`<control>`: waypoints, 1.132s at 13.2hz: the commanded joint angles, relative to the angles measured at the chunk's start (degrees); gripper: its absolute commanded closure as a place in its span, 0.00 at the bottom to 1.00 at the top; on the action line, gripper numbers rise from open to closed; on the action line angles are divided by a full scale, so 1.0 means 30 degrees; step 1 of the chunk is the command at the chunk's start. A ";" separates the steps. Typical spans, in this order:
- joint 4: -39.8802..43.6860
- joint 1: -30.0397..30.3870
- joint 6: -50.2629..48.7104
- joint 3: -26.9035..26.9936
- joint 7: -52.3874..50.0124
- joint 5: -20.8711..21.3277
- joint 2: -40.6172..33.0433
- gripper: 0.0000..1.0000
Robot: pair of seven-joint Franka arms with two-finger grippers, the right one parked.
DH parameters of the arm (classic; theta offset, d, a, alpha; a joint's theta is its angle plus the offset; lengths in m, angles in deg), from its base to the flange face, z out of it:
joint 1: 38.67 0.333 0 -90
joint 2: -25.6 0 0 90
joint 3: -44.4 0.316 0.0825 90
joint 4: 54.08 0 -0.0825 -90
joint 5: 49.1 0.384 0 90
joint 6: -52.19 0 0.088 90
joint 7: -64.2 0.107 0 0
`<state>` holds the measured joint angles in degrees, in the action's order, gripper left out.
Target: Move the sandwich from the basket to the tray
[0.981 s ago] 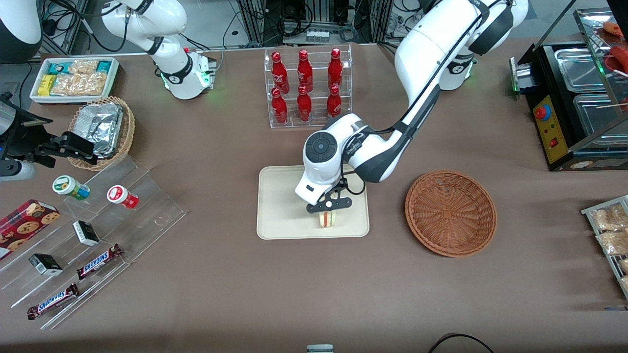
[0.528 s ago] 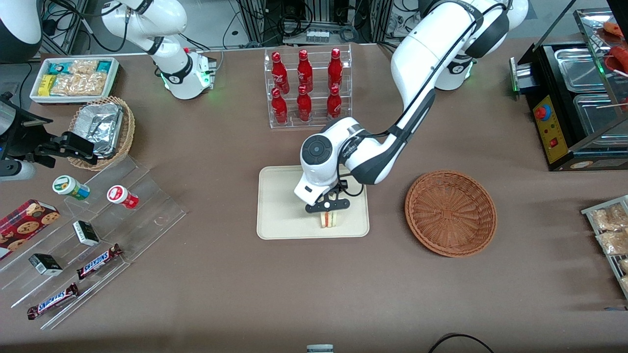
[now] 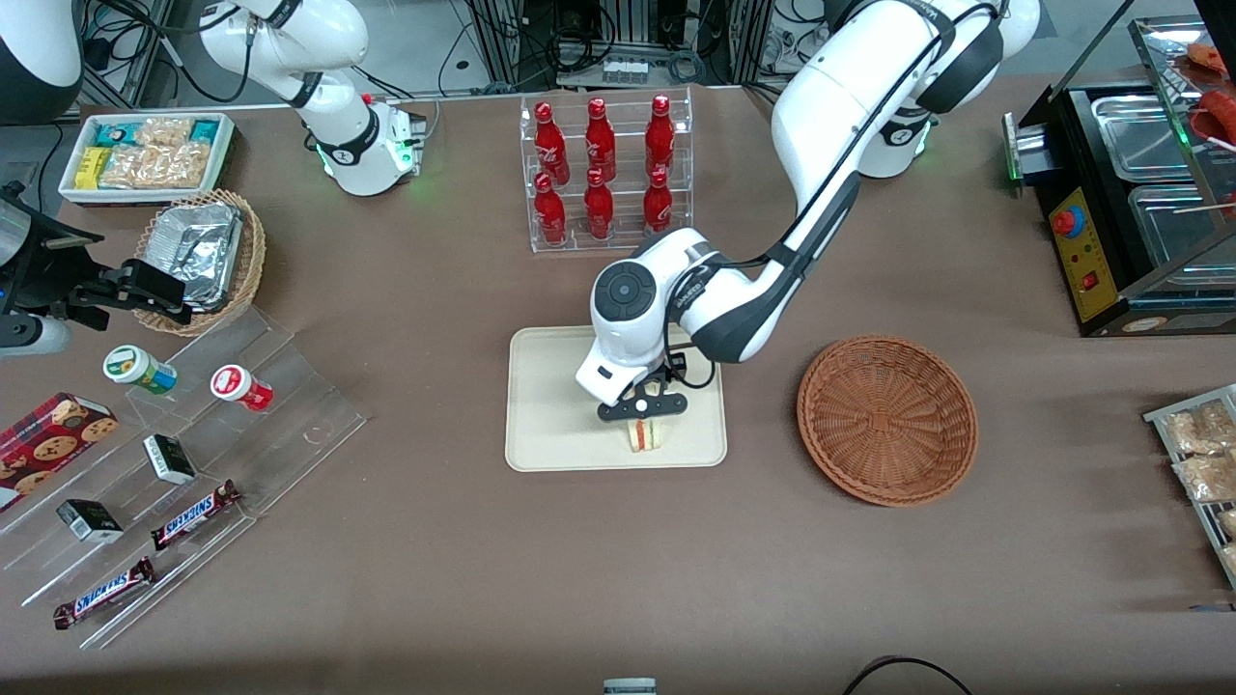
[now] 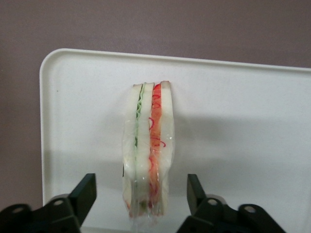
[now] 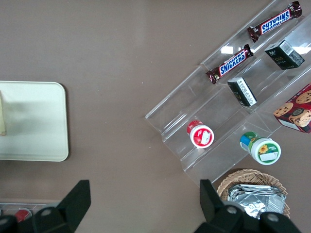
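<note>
The sandwich (image 3: 645, 435) (image 4: 148, 150) stands on edge on the cream tray (image 3: 550, 425) (image 4: 243, 121), near the tray's edge closest to the front camera. Its pale bread shows green and red filling layers. My gripper (image 3: 642, 410) (image 4: 141, 194) hovers just above it, open, with one black finger (image 4: 83, 194) on each side of the wedge and a clear gap to both. The reddish-brown basket (image 3: 886, 419) lies beside the tray toward the working arm's end of the table, with nothing in it.
A clear rack of red bottles (image 3: 603, 174) stands farther from the front camera than the tray. Toward the parked arm's end are an acrylic step display (image 3: 193, 463) with snack bars and cups, a tan basket with foil containers (image 3: 203, 256) and a white snack box (image 3: 145, 154). A black appliance with steel pans (image 3: 1130, 212) stands at the working arm's end.
The gripper has opened its fingers over the sandwich and otherwise barely moved. The sandwich stays in place on the tray.
</note>
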<state>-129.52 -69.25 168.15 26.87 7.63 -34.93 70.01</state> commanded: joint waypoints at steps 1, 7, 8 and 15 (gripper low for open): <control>0.0068 0.0287 -0.2898 0.0130 -0.0009 -0.0765 -0.2401 0.00; -0.0137 0.4383 -0.8903 0.0072 0.4255 -0.2465 -0.7471 0.00; -0.0165 0.5145 -0.9873 0.0072 0.5080 -0.2466 -0.8087 0.00; -0.1949 0.9834 -1.2051 0.0101 1.1614 -0.2671 -1.1574 0.00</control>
<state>-130.47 -42.74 131.92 27.64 38.11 -42.12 39.87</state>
